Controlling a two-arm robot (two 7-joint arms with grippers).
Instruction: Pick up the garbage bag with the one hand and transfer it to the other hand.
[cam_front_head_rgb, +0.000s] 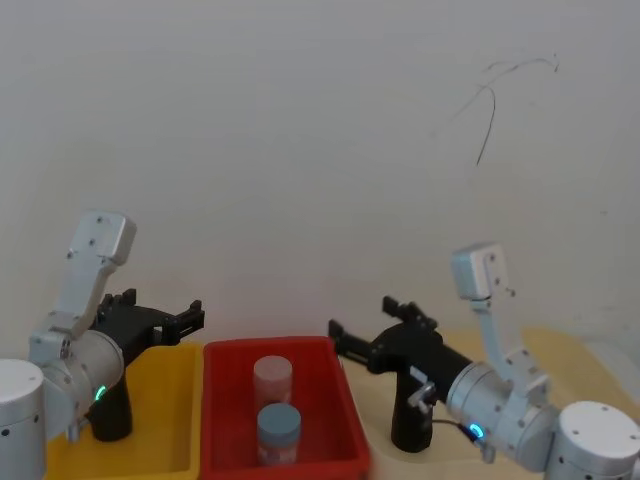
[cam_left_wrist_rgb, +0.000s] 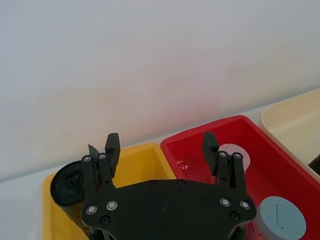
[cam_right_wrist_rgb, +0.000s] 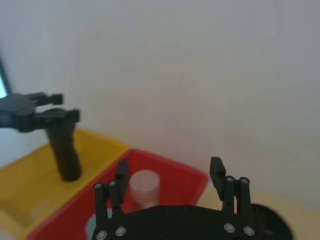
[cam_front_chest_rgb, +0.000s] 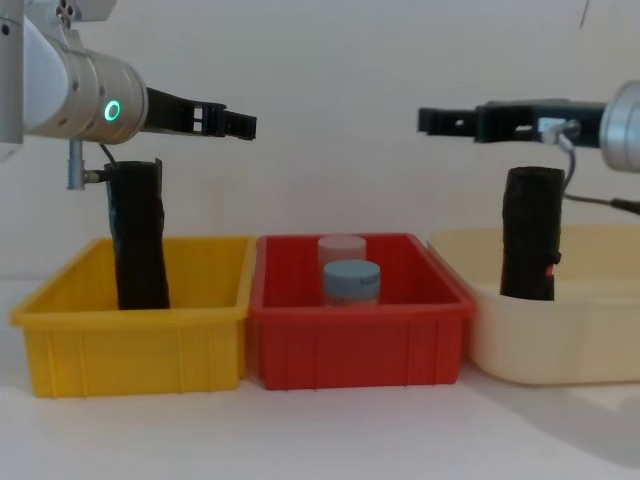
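Observation:
The garbage bag (cam_front_chest_rgb: 531, 232), a thick black roll with a small red mark low on its side, stands upright in the cream bin (cam_front_chest_rgb: 560, 345) on the right; the head view shows the garbage bag (cam_front_head_rgb: 408, 420) under my right arm. My right gripper (cam_front_chest_rgb: 432, 121), with a white label, hovers open above the bag and a little left of it, pointing towards the centre. From its wrist view the right gripper (cam_right_wrist_rgb: 170, 172) has nothing between its fingers. My left gripper (cam_front_chest_rgb: 240, 124), on the arm with the green ring light, is open over the yellow bin (cam_front_chest_rgb: 130, 345). The left gripper (cam_left_wrist_rgb: 161, 145) is empty.
A slimmer black roll (cam_front_chest_rgb: 138, 235) with a flared rim stands in the yellow bin. The red bin (cam_front_chest_rgb: 360, 340) in the middle holds a pink-lidded jar (cam_front_chest_rgb: 342, 247) and a grey-blue-lidded jar (cam_front_chest_rgb: 351, 280). A plain white wall rises close behind the bins.

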